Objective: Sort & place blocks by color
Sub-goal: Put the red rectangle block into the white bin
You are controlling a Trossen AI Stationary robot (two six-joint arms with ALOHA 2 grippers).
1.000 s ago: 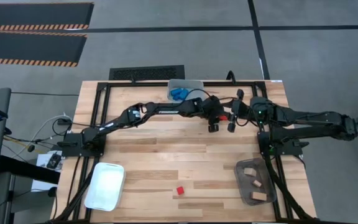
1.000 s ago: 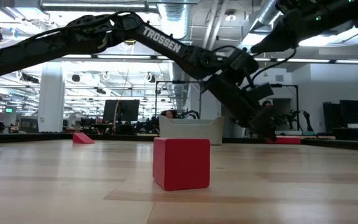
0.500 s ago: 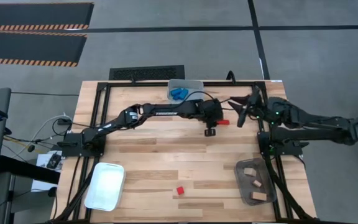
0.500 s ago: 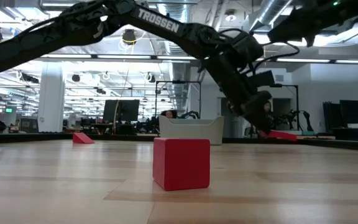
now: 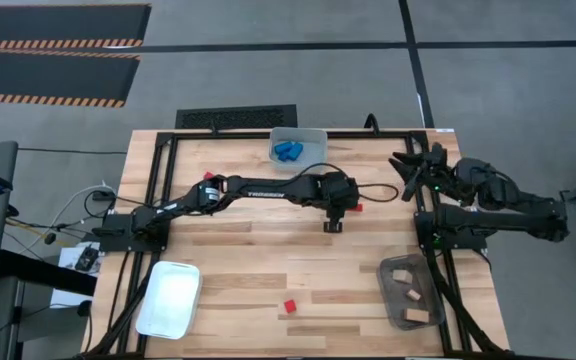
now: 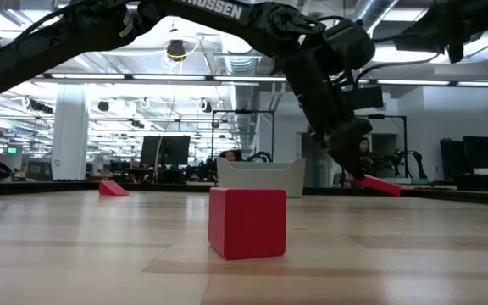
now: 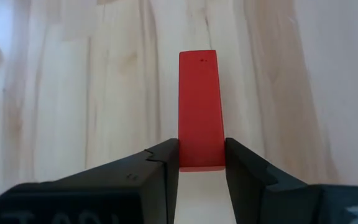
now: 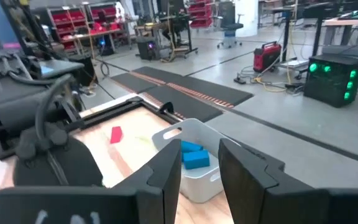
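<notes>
Wooden surface (image 5: 268,250) seen from above: left gripper (image 5: 334,212) mid-table, clamped on a long red block (image 5: 353,208); small red cube (image 5: 289,306) near the front edge; blue blocks (image 5: 288,151) in a grey bin (image 5: 313,137) at the back; right gripper (image 5: 408,165) raised by the right rear corner. Level with the table: cube (image 6: 246,222) close, long block (image 6: 381,185) tilted. Left wrist: jaws pinching the block's (image 7: 200,109) end. Right wrist: jaws slightly parted, holding nothing.

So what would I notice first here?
Probably the left tool pinching a long red block above mid-table. Then the red cube alone near the table's front edge, close to the low camera, and the blue blocks in the bin at the far edge.
</notes>
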